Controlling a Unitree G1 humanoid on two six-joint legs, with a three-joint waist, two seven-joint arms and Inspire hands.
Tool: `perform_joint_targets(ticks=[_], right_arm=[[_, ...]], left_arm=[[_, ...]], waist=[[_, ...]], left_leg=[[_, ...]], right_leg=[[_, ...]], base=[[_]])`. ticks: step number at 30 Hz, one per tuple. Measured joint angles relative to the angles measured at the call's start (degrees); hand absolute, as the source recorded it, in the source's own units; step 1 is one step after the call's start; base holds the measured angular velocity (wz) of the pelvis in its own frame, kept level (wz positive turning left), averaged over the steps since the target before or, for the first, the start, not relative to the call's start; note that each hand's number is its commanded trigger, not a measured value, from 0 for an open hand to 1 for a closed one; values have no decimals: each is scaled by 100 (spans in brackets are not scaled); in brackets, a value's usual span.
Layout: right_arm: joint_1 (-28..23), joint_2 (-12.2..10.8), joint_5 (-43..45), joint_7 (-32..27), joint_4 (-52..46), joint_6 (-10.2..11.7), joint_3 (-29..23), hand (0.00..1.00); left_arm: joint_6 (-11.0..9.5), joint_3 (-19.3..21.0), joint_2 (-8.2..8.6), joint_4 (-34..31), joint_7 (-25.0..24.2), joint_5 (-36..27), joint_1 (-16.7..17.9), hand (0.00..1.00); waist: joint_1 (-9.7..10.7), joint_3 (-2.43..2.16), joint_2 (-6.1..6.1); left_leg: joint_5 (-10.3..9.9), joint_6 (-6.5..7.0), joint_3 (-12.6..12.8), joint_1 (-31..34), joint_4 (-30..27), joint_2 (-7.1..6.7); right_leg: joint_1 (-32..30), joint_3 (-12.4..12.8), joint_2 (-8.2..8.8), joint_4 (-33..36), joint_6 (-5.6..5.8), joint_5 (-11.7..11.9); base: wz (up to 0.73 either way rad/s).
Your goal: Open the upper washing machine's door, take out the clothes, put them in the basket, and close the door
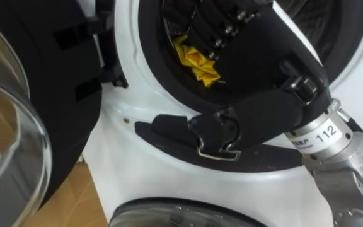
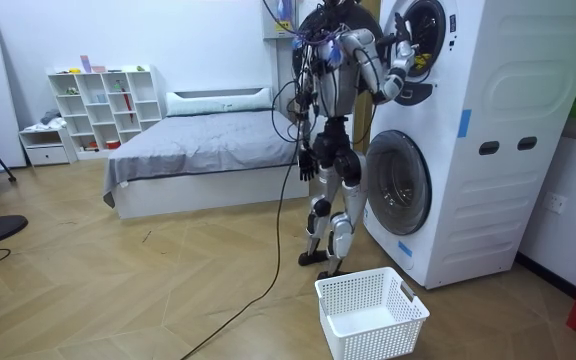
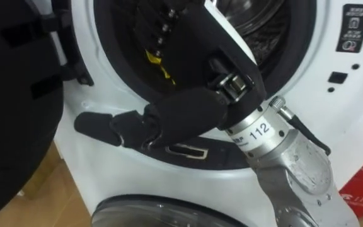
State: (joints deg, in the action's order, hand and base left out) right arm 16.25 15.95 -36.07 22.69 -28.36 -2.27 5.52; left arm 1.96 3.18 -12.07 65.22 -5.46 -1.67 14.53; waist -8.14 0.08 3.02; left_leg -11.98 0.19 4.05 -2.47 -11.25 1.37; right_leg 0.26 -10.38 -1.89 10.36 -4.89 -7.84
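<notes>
The robot stands upright on the wooden floor, close against the front of a white stacked washing machine (image 2: 468,140), with a white laundry basket (image 2: 368,315) on the floor just beside its feet. Its right arm is raised to the upper drum opening, whose door (image 1: 49,94) is swung open to the left of the eye views.

The right hand (image 1: 263,75) lies across the lower part of that opening. Its thumb (image 1: 169,126) stretches leftward along the dark seal, just above a metal latch (image 1: 219,153). Its fingers (image 1: 222,28) reach up into the drum and run out at the picture's top edge, but they are open and hold nothing.

A yellow garment (image 1: 197,62) lies inside the upper drum, just beside those fingers and possibly touching them; contact is not confirmed.

The left hand (image 2: 306,160) hangs by the robot's hip in the room view, too small to read. The lower door (image 2: 396,185) is closed.
</notes>
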Motion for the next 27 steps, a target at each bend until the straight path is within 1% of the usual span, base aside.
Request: perform_joint_targets(ticks=[2, 5, 6, 7, 10, 13, 15, 17, 21, 23, 24, 26, 27], right_arm=[[0, 1, 0, -4, 0, 17, 12, 0], [-1, 0, 5, 0, 0, 65, 10, 0], [-1, 1, 7, 0, 0, 85, 9, 0], [-1, 2, 7, -1, 0, 106, 6, 0], [-2, 9, 21, -12, -1, 106, -27, 0], [-19, 11, 70, -213, -1, 105, -74, 0], [-61, 11, 93, -316, -1, 105, -116, 0], [-71, 21, 351, -432, 10, 101, -247, 0], [-128, 43, 768, -586, 21, 97, -398, 0], [-198, 88, 956, -636, 21, 85, -541, 0], [-197, 126, 957, -649, 21, 85, -584, 0], [-189, 291, 1048, -687, 144, 84, -802, 0], [-188, 311, 1140, -714, 202, 82, -858, 0]], left_arm=[[-41, -3, -14, -10, 19, -26, -24, 0], [-46, -6, -14, 0, 33, -13, -44, 0], [-52, -6, -14, 0, 34, -1, -44, 0], [-60, -6, -14, 0, 37, 2, -43, 0], [-62, 3, -10, -3, 44, -1, -29, 0], [-61, 33, -7, 3, 43, 2, 25, 0], [-60, 122, -4, 6, 45, 4, 25, 0], [-58, 142, -4, 13, 113, -4, 38, 0], [-56, 236, -2, 14, 149, 5, 55, 0], [-49, 359, 1, 12, 154, 8, 89, 0], [-35, 363, 1, 7, 154, 9, 99, 0], [54, 391, 2, -14, 154, 16, 101, 0], [62, 414, 2, -16, 154, 16, 100, 0]], waist=[[3, -1, 39], [29, 0, 52], [38, -6, 63], [40, -1, 70], [51, 5, 70], [71, 19, 49], [85, 14, 55], [166, 12, 61], [257, 4, 71], [331, -8, 90], [337, -7, 89], [367, -14, 100], [369, -16, 110]], left_leg=[[0, 0, -16, 0, 51, 1], [1, 1, -45, 1, 42, -6], [1, 1, -50, 2, 41, -6], [1, 1, -65, -1, 42, -7], [1, 1, -48, -55, 43, -3], [0, 0, -75, -120, 50, -2], [-5, -6, -75, -129, 50, -6], [-11, -5, -91, -127, 52, -16], [-11, -4, -91, -130, 52, -17], [-13, -4, -90, -129, 53, -17], [-14, -4, -88, -127, 53, -16], [-15, -3, -90, -144, 57, -14], [-15, -3, -90, -145, 58, -14]], right_leg=[[8, -17, -5, -61, 0, 1], [25, -45, 6, -76, 6, -3], [29, -47, 6, -81, 10, -6], [42, -55, 8, -89, 18, -16], [76, -48, 10, -122, 27, -35], [161, -46, 9, -170, 27, -35], [175, -43, 4, -175, 30, -36], [183, -53, 0, -177, 30, -37], [197, -42, -2, -176, 30, -37], [201, -39, -6, -178, 31, -38], [203, -38, -6, -178, 31, -38], [217, -40, -2, -175, 31, -37], [222, -42, -3, -175, 31, -37]], base=[[0], [2], [4], [6], [2], [0], [0], [4], [0], [0], [0], [0], [0]])
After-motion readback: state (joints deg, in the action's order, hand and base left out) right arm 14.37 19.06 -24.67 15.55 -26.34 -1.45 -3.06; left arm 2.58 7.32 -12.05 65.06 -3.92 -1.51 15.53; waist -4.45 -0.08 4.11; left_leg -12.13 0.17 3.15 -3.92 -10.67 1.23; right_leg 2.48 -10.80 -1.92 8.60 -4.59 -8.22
